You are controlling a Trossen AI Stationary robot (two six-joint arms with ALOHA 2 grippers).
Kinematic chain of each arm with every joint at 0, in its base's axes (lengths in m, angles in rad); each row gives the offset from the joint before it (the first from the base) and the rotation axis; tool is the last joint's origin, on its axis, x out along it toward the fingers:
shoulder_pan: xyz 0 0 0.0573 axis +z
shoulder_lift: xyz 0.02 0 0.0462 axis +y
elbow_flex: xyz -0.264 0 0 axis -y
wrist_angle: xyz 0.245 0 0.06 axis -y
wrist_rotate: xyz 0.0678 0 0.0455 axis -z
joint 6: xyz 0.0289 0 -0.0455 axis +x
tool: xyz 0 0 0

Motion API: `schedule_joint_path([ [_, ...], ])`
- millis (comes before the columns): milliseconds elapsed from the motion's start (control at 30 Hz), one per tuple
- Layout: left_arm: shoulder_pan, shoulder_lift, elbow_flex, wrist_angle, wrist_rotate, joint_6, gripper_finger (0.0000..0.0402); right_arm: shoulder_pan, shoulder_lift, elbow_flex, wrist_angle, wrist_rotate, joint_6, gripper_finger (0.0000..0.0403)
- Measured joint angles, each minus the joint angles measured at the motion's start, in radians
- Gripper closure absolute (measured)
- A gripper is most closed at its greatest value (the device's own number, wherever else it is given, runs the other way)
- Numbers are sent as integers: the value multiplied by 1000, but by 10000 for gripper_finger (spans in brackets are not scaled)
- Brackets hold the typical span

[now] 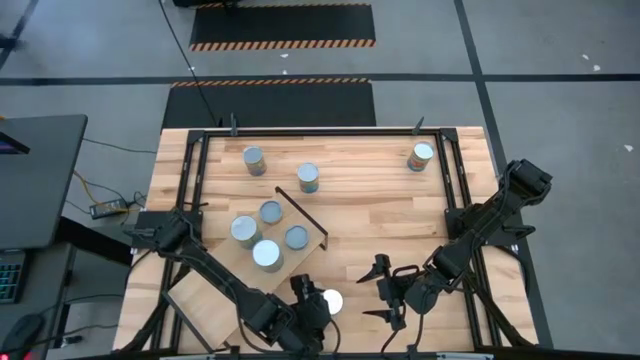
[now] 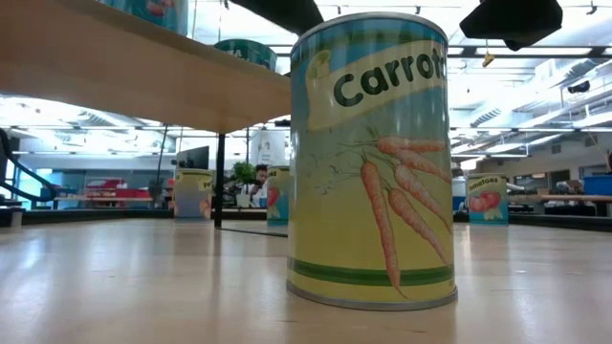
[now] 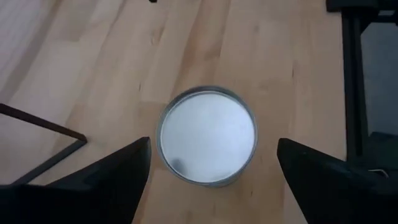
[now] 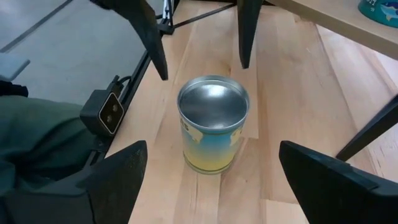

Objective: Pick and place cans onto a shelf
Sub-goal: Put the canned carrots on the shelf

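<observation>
A can (image 1: 330, 301) with a silver top and a yellow-and-blue carrot label (image 2: 368, 162) stands upright on the tabletop near its front edge. My left gripper (image 1: 315, 298) hangs open just above it, one finger off each side of the can's top (image 3: 208, 134), touching nothing. My right gripper (image 1: 376, 292) stands open to the can's right, facing the can (image 4: 213, 124). The shelf (image 1: 210, 290), a raised plywood board on black legs, slants across the table's left half and bears several cans (image 1: 267, 254).
Three more cans stand on the far part of the table (image 1: 254, 160) (image 1: 308, 177) (image 1: 421, 156). A black metal frame (image 1: 200, 140) runs around the tabletop. The shelf's near edge (image 2: 115, 67) overhangs just left of the carrot can.
</observation>
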Motion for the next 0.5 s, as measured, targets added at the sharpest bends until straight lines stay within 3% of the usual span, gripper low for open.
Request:
schedule_joint_path([
  [167,5,-25,0,-51,-23,-15,47,0,0,0,4,0,0,30],
  [400,51,-178,4,11,0,24,47,0,0,0,4,0,2,30],
  [500,52,-182,3,36,18,56,47,0,0,0,6,0,31,30],
])
